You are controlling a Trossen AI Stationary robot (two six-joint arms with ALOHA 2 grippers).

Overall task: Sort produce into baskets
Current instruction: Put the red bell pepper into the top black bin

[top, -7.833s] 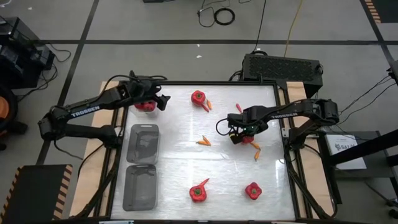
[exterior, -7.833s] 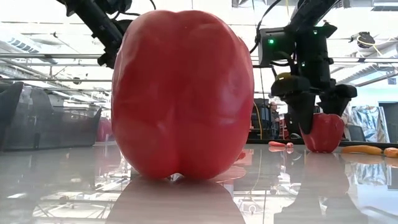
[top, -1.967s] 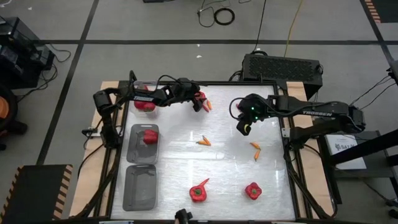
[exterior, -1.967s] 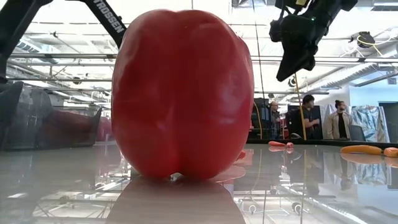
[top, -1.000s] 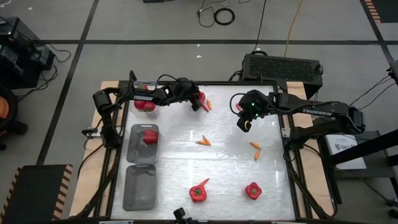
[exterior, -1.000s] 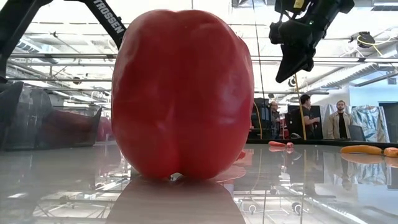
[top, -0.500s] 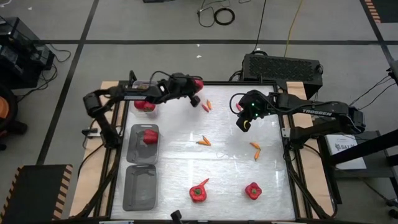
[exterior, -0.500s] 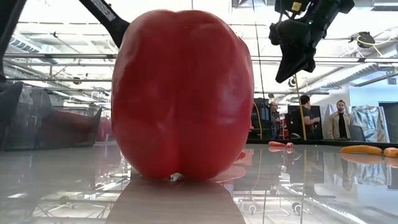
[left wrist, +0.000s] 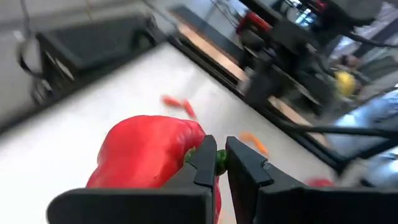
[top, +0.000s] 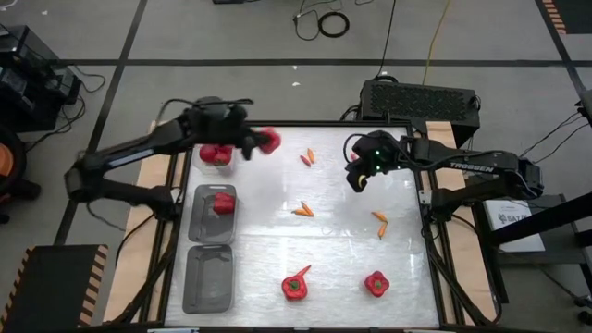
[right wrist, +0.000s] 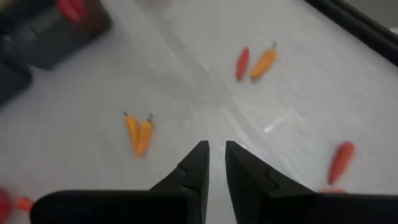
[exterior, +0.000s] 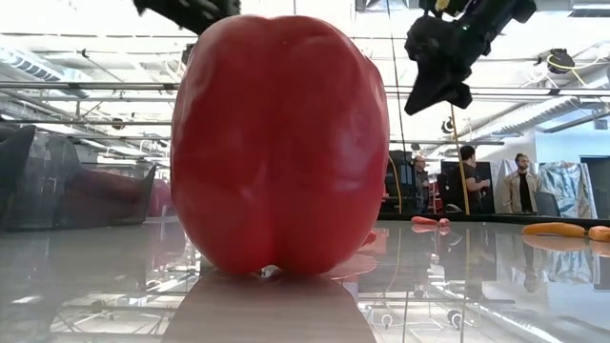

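We see the left gripper (top: 256, 141) raised over the far left part of the table (top: 351, 240), clenched on the green stem of a red pepper (top: 268, 141); in the left wrist view the 2 fingers (left wrist: 205, 163) pinch that stem with the pepper (left wrist: 146, 155) hanging beside them. It sits just beside the far basket (top: 215, 155), which holds 2 red peppers. The middle basket (top: 212, 215) holds 1 red pepper (top: 223, 203), and the near basket (top: 207, 280) lies just below it along the left edge.

The right gripper (top: 354, 178) hovers above the far right part of the table, its fingers (right wrist: 198, 168) nearly together and grasping nothing. Loose on the table we count a pair of chilies (top: 307, 157) near the far edge, 2 orange chilies (top: 302, 211) touching at the centre, and another 2 (top: 379, 219) right of them. 2 more red peppers rest near the front: 1 (top: 294, 287) at centre, 1 (top: 376, 283) to its right. In the low view, a pepper (exterior: 279, 143) fills the foreground, and 2 people (exterior: 496, 181) stand in the room behind.
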